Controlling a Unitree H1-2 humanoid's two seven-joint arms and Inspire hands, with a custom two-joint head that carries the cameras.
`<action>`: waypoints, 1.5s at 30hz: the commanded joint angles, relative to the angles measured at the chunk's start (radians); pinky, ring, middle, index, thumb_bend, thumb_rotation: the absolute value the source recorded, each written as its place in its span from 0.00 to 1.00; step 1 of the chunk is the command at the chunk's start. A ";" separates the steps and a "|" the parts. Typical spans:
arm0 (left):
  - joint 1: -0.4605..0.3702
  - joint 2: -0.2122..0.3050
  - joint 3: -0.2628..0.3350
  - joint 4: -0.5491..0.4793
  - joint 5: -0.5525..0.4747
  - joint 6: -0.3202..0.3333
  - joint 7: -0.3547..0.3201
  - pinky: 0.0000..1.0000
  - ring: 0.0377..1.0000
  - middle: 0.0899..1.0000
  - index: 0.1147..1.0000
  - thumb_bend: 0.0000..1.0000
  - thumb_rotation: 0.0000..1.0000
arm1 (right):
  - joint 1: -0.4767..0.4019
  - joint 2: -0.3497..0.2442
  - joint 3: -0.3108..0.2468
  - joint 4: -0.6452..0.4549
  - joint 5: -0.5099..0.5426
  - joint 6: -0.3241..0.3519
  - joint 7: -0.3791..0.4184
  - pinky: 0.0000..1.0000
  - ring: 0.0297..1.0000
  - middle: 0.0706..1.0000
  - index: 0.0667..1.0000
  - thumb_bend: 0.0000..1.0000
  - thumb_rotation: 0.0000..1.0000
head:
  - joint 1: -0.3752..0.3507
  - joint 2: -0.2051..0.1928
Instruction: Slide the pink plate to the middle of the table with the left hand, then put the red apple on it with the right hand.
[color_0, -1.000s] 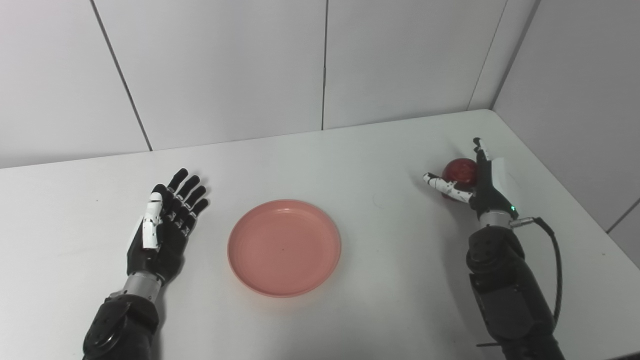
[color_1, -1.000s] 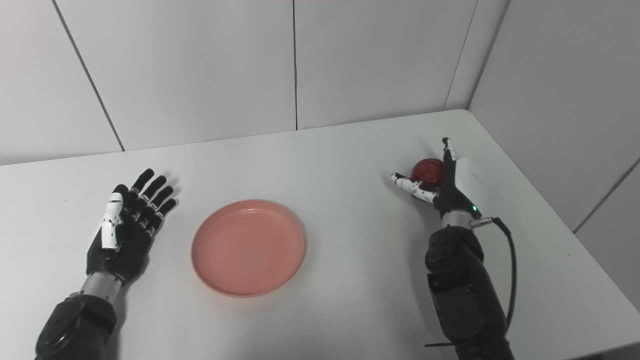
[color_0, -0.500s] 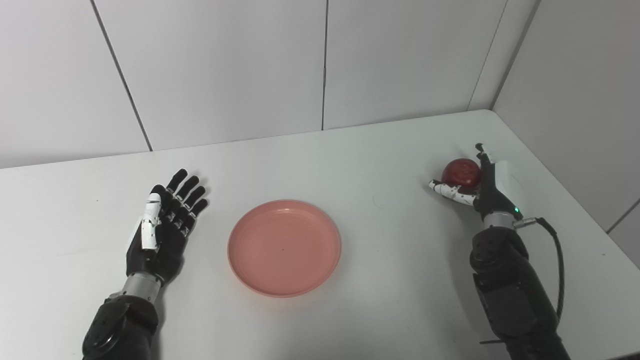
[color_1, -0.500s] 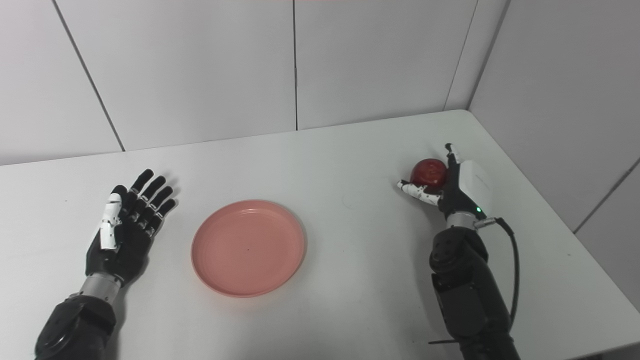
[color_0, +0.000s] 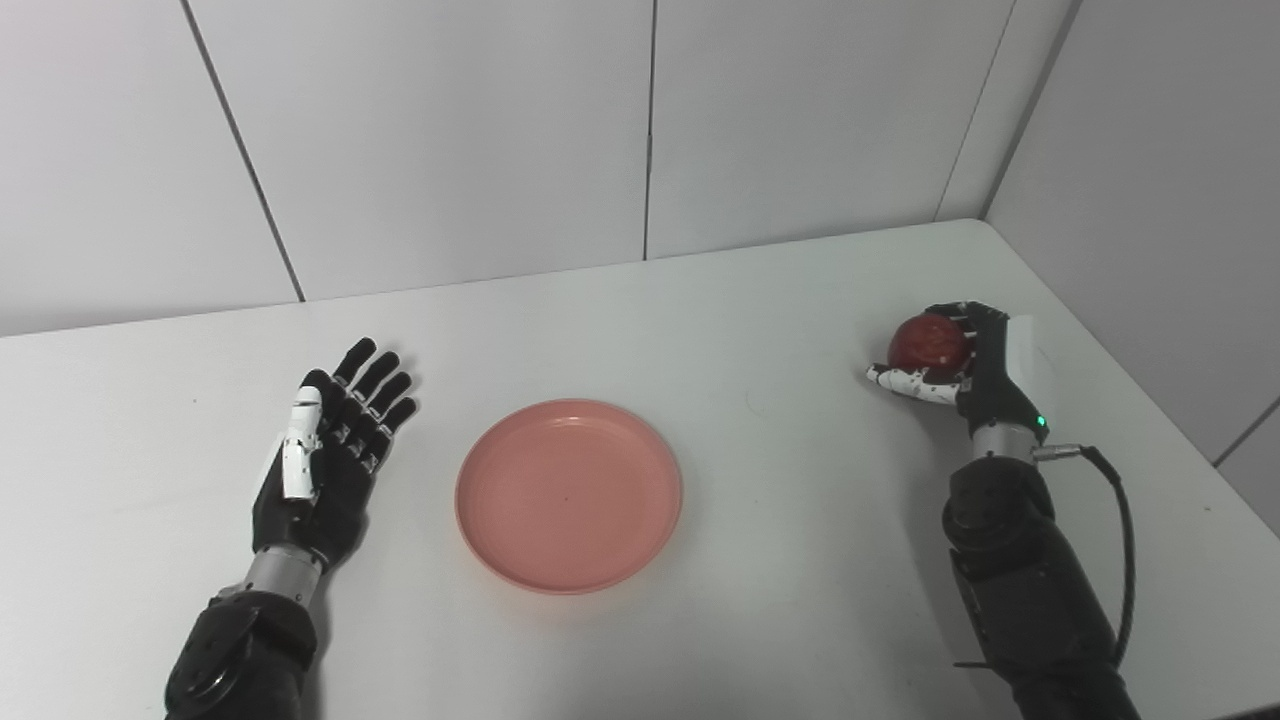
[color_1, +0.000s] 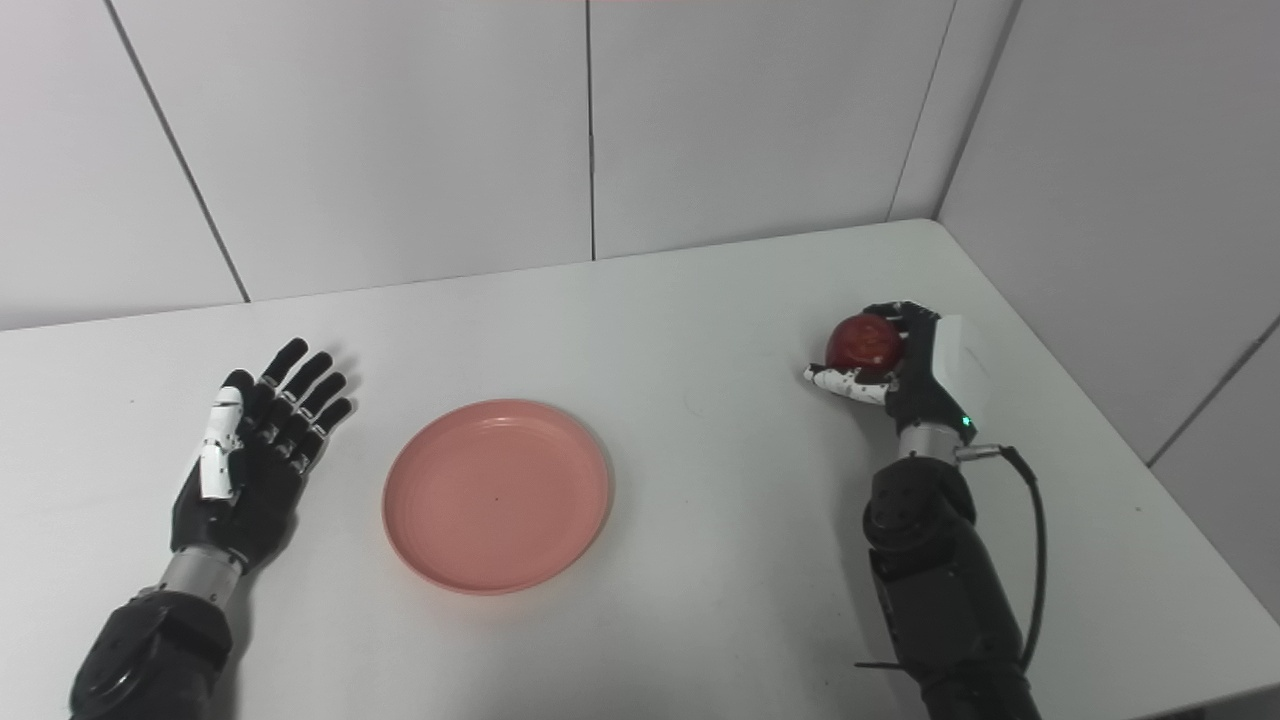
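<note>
Left eye view: the right robot hand (color_0: 965, 355) at 3 o'clock has its fingers curled around the red apple (color_0: 928, 342), low over the worktop (color_0: 780, 300). The pink plate (color_0: 568, 495) lies at centre; the left robot hand (color_0: 330, 455), at 9 o'clock, rests fingers spread, holding nothing.

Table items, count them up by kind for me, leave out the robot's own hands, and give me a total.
Plate: 1, pink, lying alone on the table.
Apple: 1, red, gripped in the right hand.
Total: 2
</note>
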 joint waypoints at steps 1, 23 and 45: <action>0.054 0.006 -0.002 0.043 0.021 0.070 0.033 0.93 0.91 0.90 0.88 0.33 1.00 | -0.045 -0.018 -0.011 0.001 0.018 -0.076 -0.028 0.43 0.48 0.49 0.45 0.51 0.13 | 0.005 0.000; 0.062 -0.018 -0.010 0.028 0.036 0.061 0.060 0.91 0.90 0.89 0.87 0.33 1.00 | -0.040 0.004 0.010 -0.261 0.038 -0.014 0.041 0.44 0.47 0.48 0.45 0.51 0.13 | 0.057 -0.012; 0.079 -0.072 -0.028 0.000 0.067 0.054 0.096 0.91 0.90 0.89 0.86 0.35 1.00 | -0.107 0.104 0.253 -0.413 -0.102 -0.038 0.209 0.39 0.43 0.46 0.45 0.51 0.13 | 0.223 -0.014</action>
